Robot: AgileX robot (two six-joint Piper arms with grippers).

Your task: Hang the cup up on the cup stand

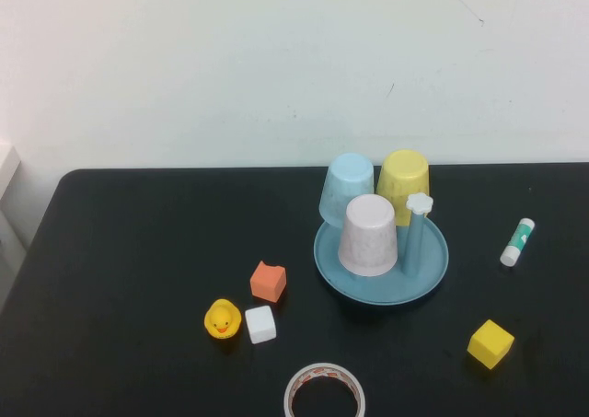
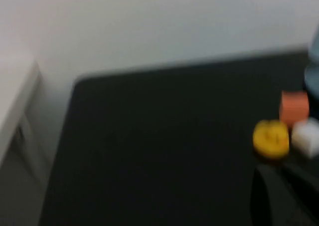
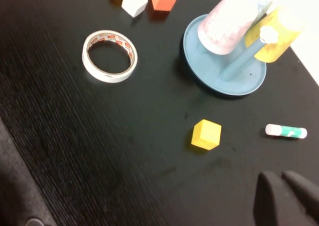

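The pale pink cup [image 1: 368, 235] sits upside down over a peg of the cup stand [image 1: 433, 274], a round light blue dish; it also shows in the right wrist view [image 3: 227, 24]. A light blue cup [image 1: 348, 187] and a yellow cup [image 1: 403, 182] hang upside down behind it. One peg with a white flower cap [image 1: 419, 203] stands bare. Neither gripper shows in the high view. My right gripper [image 3: 281, 178] is shut and empty, above the table near the front right, well away from the stand [image 3: 239, 84]. My left gripper [image 2: 281, 172] is shut and empty, off to the left.
An orange block [image 1: 268, 281], a yellow duck [image 1: 222, 319] and a white cube [image 1: 260, 324] lie left of the stand. A tape roll [image 1: 324, 391] lies in front of the stand. A yellow cube [image 1: 490, 343] and a glue stick [image 1: 517, 242] lie to the right.
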